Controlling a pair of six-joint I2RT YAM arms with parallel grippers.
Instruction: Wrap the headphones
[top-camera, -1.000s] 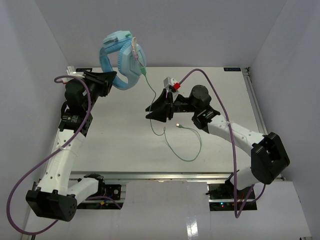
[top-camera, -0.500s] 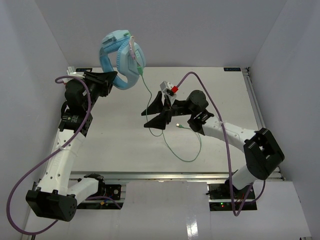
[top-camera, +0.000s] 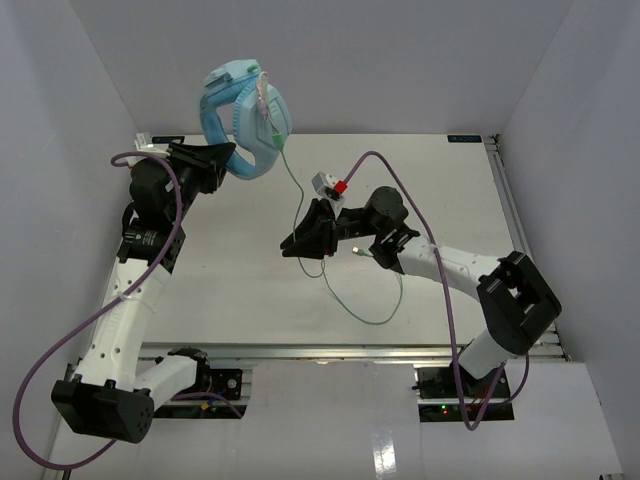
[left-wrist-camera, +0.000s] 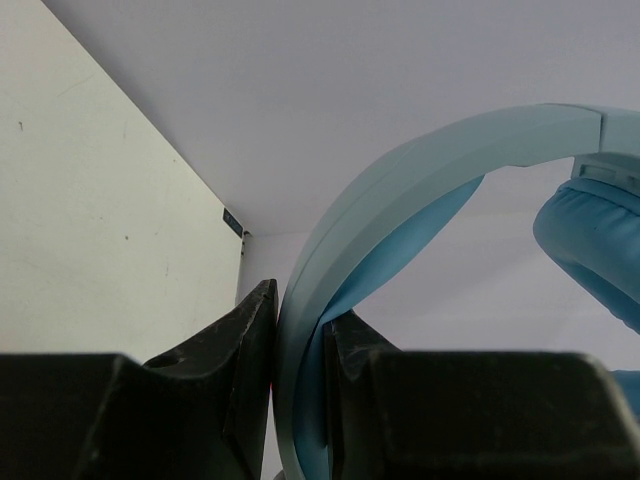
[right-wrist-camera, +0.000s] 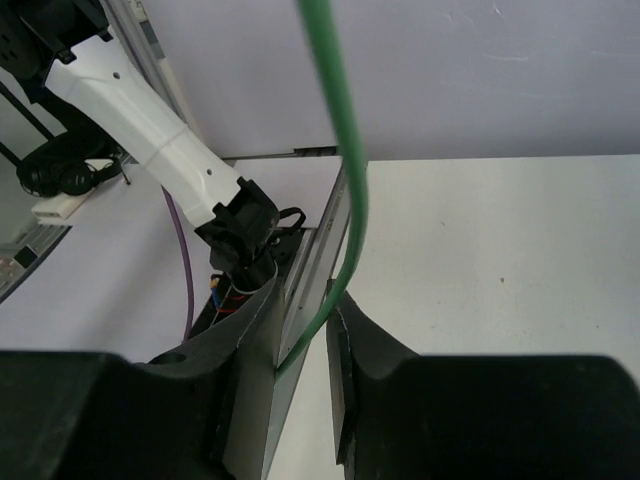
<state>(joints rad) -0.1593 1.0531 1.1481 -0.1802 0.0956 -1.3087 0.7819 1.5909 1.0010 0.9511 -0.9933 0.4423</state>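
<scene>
High at far left, the left tool (top-camera: 226, 159) clamps the headphones (top-camera: 240, 118) while the outstretched right tool (top-camera: 291, 243) closes on the cord (right-wrist-camera: 346, 150).

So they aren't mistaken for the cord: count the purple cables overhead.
2: left purple cable loops outside the left arm; right purple cable arcs over the right arm. Parts are hidden behind the arms.

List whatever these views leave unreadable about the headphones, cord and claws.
- Right wrist view: whether the right claw pinches the cord or just straddles it; its own body hides the contact.
- Left wrist view: one earcup of the headphones, cut off by the right edge.
- Top view: the cord's free end, too small.
</scene>
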